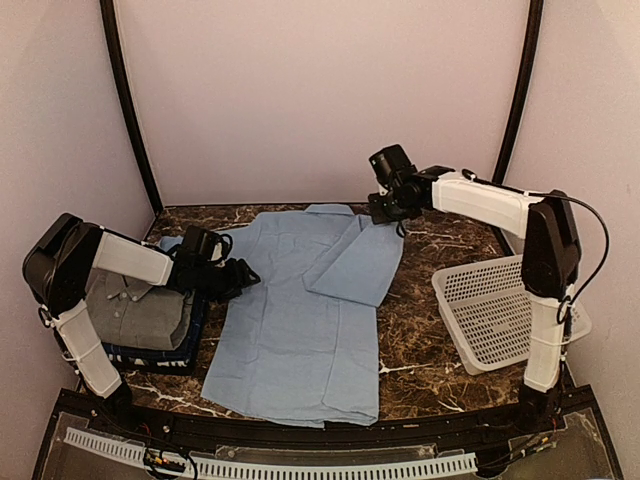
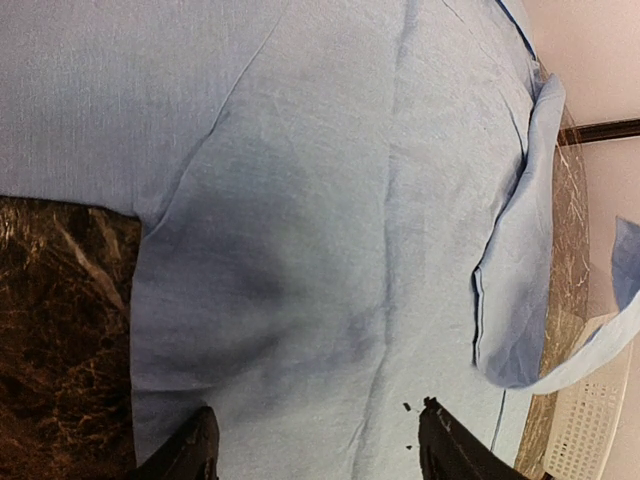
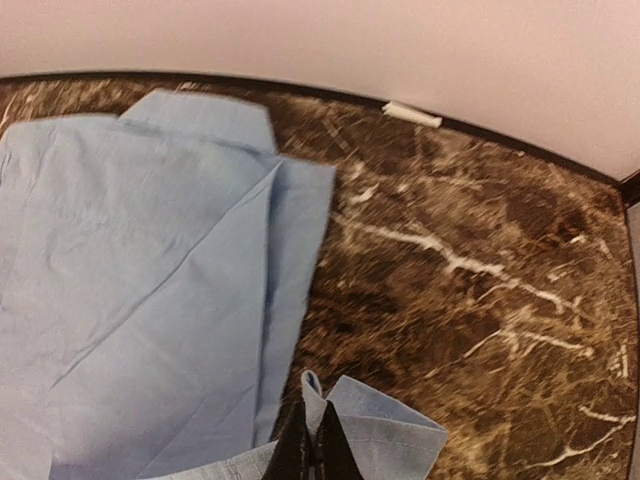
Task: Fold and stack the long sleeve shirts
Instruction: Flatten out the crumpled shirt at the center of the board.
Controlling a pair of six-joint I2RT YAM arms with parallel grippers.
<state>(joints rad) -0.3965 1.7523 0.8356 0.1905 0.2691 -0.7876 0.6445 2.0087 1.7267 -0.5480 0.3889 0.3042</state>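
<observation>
Two of the three shirts looked finished: the grey shirt (image 1: 135, 305) lay folded on the navy shirt (image 1: 150, 357) in a stack at the left end of the counter (image 1: 440, 350). The blue shirt (image 1: 300, 320) was the one in hand. It lay spread across the middle of the counter, collar toward the far wall, with one sleeve (image 1: 360, 262) laid diagonally over the body.

The right claw (image 3: 312, 455) was pinched narrow on the cuff (image 3: 385, 420) of that sleeve, well above the marble by the far right shoulder. The left claw (image 2: 315, 455) stood wide and held nothing, at the shirt's left edge over the cloth. Judging from this, the second sleeve, the side folds, the lengthwise fold and the move onto the stack were all left to do.

The navy shirt showed only as a dark rim under the grey one, and no lettering could be seen. The left arm covered the blue shirt's left sleeve and part of the stack. Whether the left claw touched the cloth could not be told. The right wrist view was blurred, and the white basket (image 1: 500, 320) at the right appeared only at a corner of the left wrist view
</observation>
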